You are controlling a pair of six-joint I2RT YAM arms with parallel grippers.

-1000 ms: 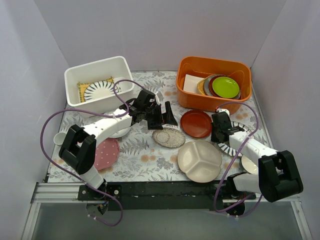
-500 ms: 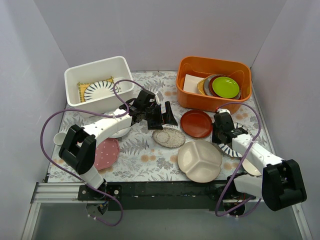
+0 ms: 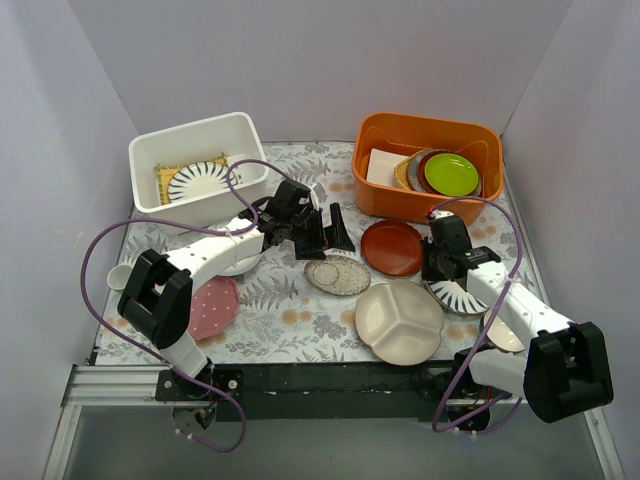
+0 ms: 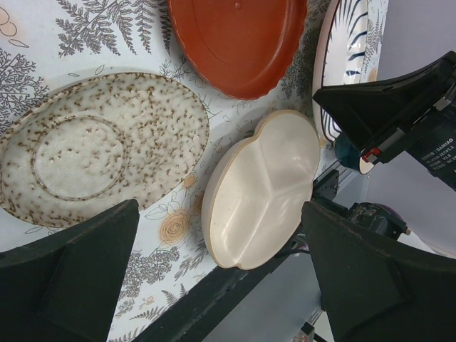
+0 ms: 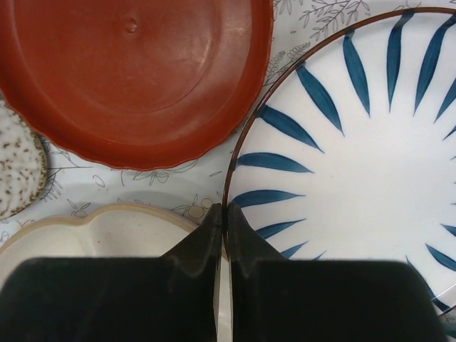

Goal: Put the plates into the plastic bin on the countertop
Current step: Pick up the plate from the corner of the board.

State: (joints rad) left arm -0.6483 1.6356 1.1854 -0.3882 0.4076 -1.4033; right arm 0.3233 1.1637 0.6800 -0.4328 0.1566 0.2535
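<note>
The right gripper [image 5: 223, 214] has its jaws pressed together on the rim of the striped plate [image 5: 370, 164], the red-brown plate [image 5: 135, 71] just beyond their tips, while the left gripper [image 4: 219, 214] hangs with its jaws spread wide over the speckled plate [image 4: 100, 146] and cream divided plate [image 4: 263, 185], well apart from the plastic bin [image 3: 190, 140].

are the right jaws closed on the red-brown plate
No, they are shut on the rim of the blue-striped plate; the red-brown plate lies beside it.
</note>
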